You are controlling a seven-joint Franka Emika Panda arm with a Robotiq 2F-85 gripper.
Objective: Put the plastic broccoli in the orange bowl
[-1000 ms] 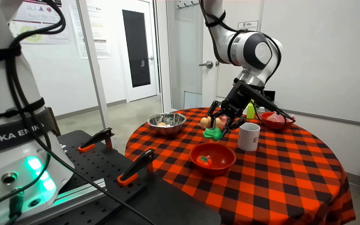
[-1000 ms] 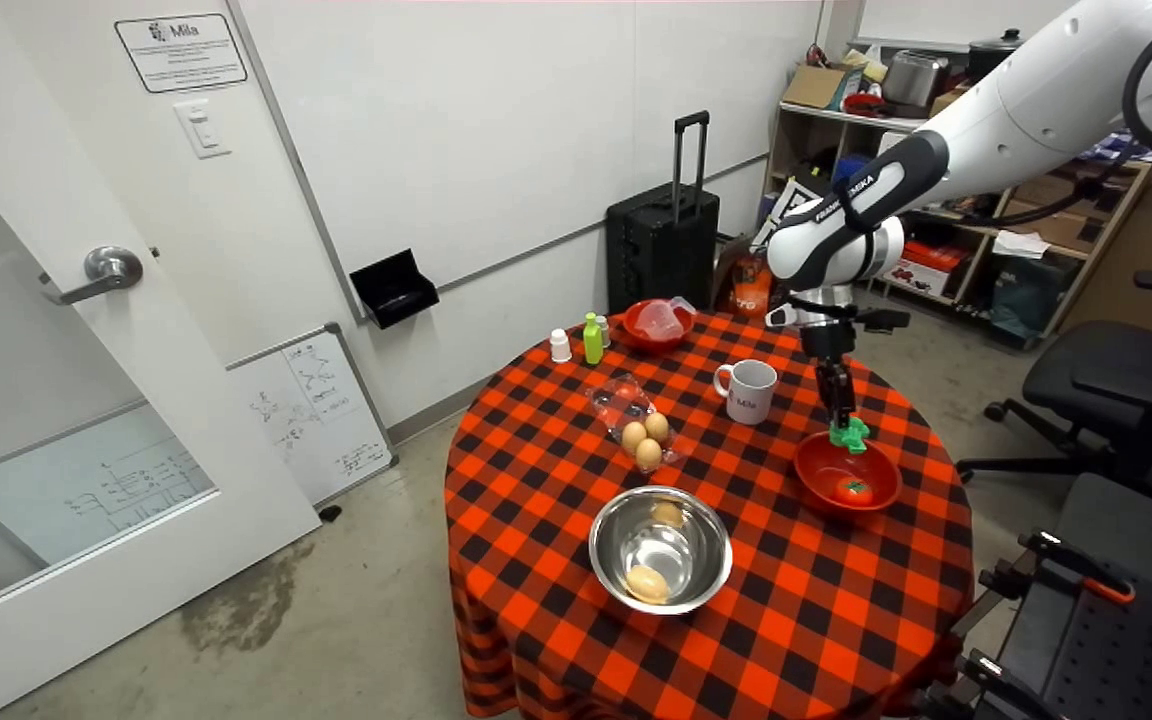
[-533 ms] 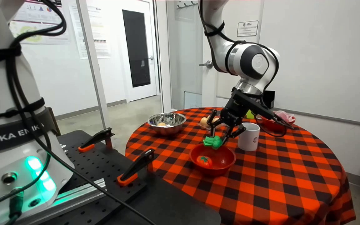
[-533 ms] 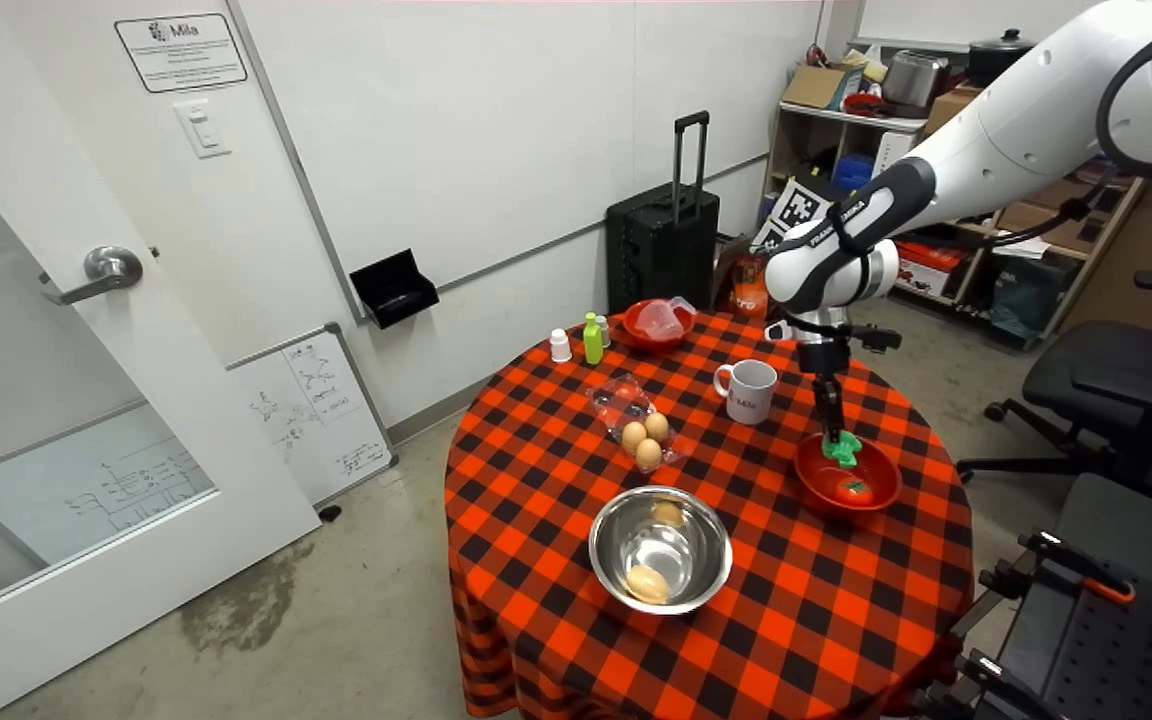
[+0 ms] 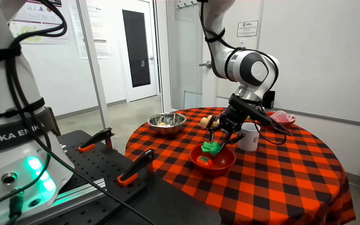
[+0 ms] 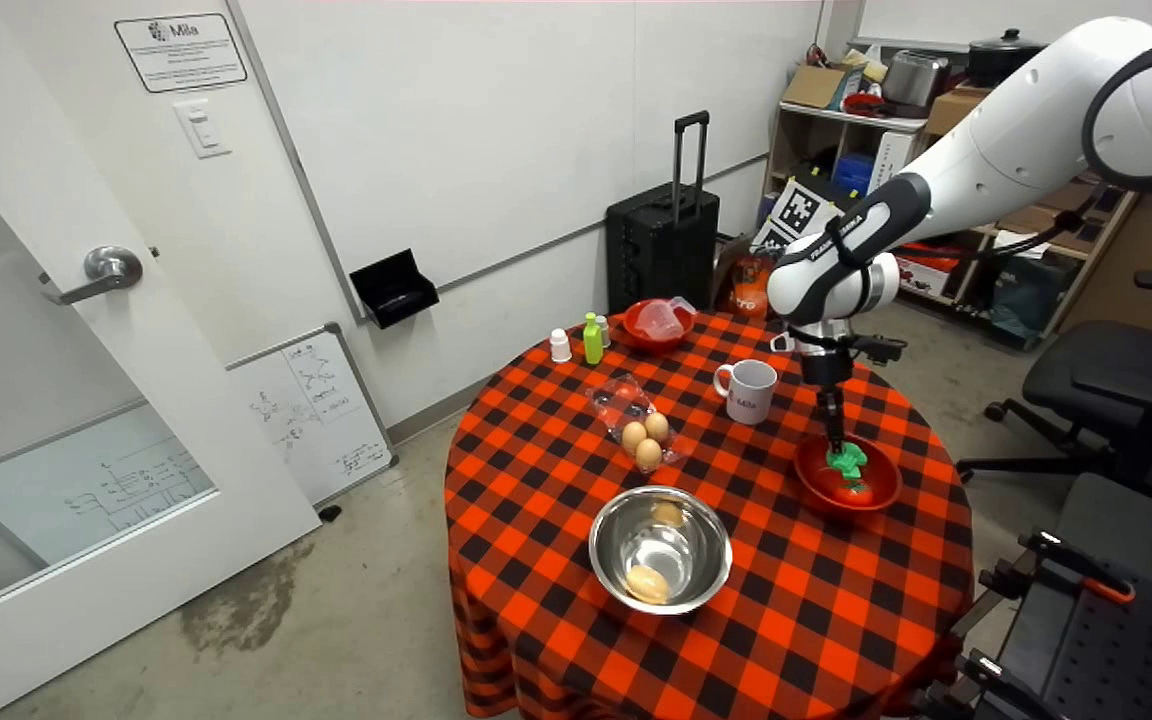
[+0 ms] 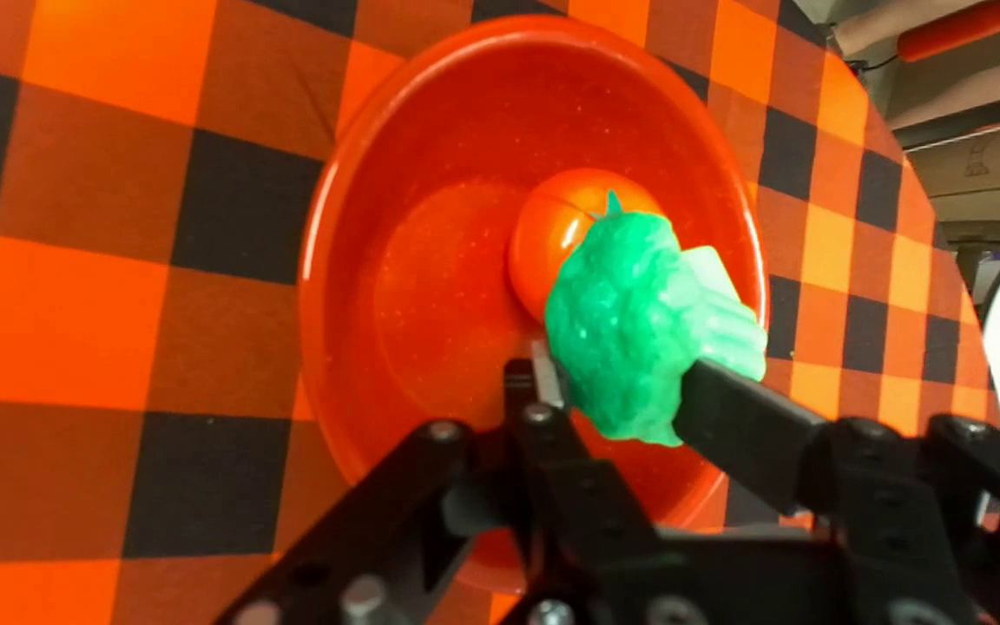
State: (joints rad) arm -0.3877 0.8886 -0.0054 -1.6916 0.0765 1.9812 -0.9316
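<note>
The bright green plastic broccoli shows in both exterior views (image 5: pixel 210 148) (image 6: pixel 847 462) and in the wrist view (image 7: pixel 617 325). My gripper (image 7: pixel 621 379) is shut on it, one finger on each side. The gripper (image 5: pixel 217 144) points down at a slant over the glossy red-orange bowl (image 5: pixel 212 171). The broccoli is within the bowl's rim, low in its far part. Whether it touches the bowl's bottom I cannot tell. A red toy tomato (image 7: pixel 552 227) lies in the bowl (image 7: pixel 430 295), partly hidden by the broccoli in the wrist view.
A white mug (image 5: pixel 248 139) stands close beside the gripper. A steel bowl (image 6: pixel 706 540) holds a brown egg (image 6: pixel 647 584). Several eggs (image 6: pixel 648 455) sit in a clear carton. A yellow-green bottle (image 6: pixel 592 340), white shakers and another red bowl (image 6: pixel 633 327) stand at the back.
The gripper has come down with the broccoli in its grasp. The broccoli has gone from above the bowl's far rim to inside the bowl opening. The bowl and tomato have not moved.
</note>
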